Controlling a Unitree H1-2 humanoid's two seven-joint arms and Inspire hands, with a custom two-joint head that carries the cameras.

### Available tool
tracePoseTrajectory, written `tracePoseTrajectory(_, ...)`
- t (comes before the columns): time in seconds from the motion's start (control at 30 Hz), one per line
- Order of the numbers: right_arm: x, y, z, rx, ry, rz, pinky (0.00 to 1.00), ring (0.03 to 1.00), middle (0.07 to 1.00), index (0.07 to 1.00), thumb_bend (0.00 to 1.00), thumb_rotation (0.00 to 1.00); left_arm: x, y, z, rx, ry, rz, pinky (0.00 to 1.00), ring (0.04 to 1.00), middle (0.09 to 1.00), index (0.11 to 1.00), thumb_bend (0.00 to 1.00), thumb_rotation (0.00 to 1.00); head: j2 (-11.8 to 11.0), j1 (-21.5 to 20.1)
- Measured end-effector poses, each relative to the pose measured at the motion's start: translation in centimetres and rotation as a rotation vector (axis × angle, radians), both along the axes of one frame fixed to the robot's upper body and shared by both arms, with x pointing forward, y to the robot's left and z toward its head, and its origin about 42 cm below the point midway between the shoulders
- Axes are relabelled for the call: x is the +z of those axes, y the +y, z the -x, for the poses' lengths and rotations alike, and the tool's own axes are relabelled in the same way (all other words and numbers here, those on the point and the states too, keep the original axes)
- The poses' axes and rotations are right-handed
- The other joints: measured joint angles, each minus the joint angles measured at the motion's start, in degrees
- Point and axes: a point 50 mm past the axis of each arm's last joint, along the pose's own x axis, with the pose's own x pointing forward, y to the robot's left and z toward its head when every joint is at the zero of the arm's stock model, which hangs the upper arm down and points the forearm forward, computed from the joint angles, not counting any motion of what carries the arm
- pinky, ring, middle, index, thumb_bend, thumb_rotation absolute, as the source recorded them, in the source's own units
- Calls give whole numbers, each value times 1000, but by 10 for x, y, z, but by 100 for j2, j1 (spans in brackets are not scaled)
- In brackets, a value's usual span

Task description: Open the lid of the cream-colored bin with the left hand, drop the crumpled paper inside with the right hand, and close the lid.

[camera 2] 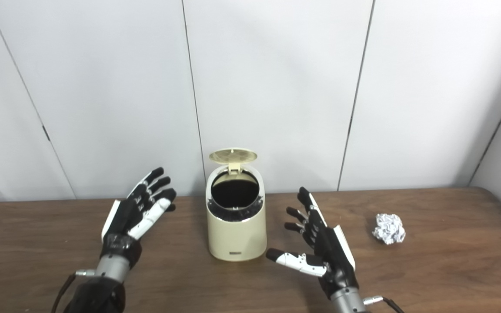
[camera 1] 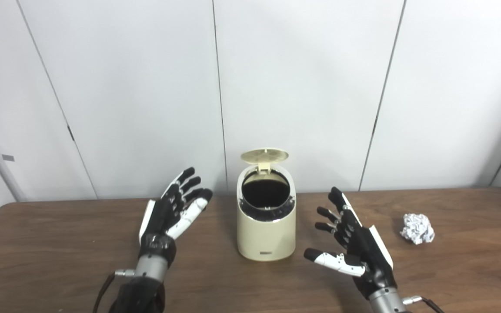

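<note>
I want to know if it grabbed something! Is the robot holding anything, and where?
Nothing. The left robot hand and right robot hand are both open and empty. The crumpled paper lies on the table.

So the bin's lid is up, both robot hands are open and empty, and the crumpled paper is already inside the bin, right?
Not quite. The crumpled paper is not inside; it lies on the table, to the right of the right robot hand, as the left eye view shows. The rest holds: the bin has its lid up, and the left robot hand is open too.
</note>
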Motion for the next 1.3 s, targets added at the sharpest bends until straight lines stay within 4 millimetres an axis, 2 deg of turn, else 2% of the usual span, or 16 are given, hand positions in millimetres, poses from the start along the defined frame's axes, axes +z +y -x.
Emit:
tracePoseTrajectory(0.27,-4,-4,3,-3,12,9,770,879,982,984,808,245,-25,4,15,-31,36,-21,837,915,935,998,887,504,-35,-26)
tracePoseTrajectory(0.43,-13,-9,1,-9,43,18,766,879,980,977,816,240,-31,5,15,-66,24,-1,744,911,947,1000,847,426,-131,-114)
tracePoseTrajectory(0.7,-16,-18,-3,-39,54,20,750,861,966,979,835,257,-45,3,17,-77,16,-1,718,891,939,988,784,336,-167,-220)
tracePoseTrajectory(0.77,-13,-26,-5,-46,47,45,734,855,962,974,840,259,-48,5,17,-78,21,-25,712,846,902,940,838,298,-167,-255)
tracePoseTrajectory(0.9,7,-49,-16,-56,10,130,700,820,922,927,844,255,-48,8,18,-83,-4,-78,707,828,878,924,875,269,-176,-342)
tracePoseTrajectory(1.03,45,-61,-22,-54,2,292,633,784,893,904,837,287,-48,5,19,-87,-22,-83,710,846,886,945,860,254,-167,-378)
tracePoseTrajectory(1.07,55,-62,-24,-44,5,369,630,780,888,898,848,300,-48,4,20,-90,-28,-81,716,850,889,948,860,247,-167,-569)
tracePoseTrajectory(1.13,73,-68,-29,-21,29,527,665,798,894,887,865,302,-48,2,20,-96,-34,-81,731,855,893,949,853,229,-202,-694)
tracePoseTrajectory(1.23,98,-84,-38,-35,73,687,693,837,918,868,871,224,-48,6,21,-90,-31,-87,745,858,897,950,850,215,-246,-782)
tracePoseTrajectory(1.3,111,-93,-44,-49,94,769,694,836,906,857,871,216,-50,10,21,-85,-26,-95,754,864,905,954,850,213,-299,-1036)
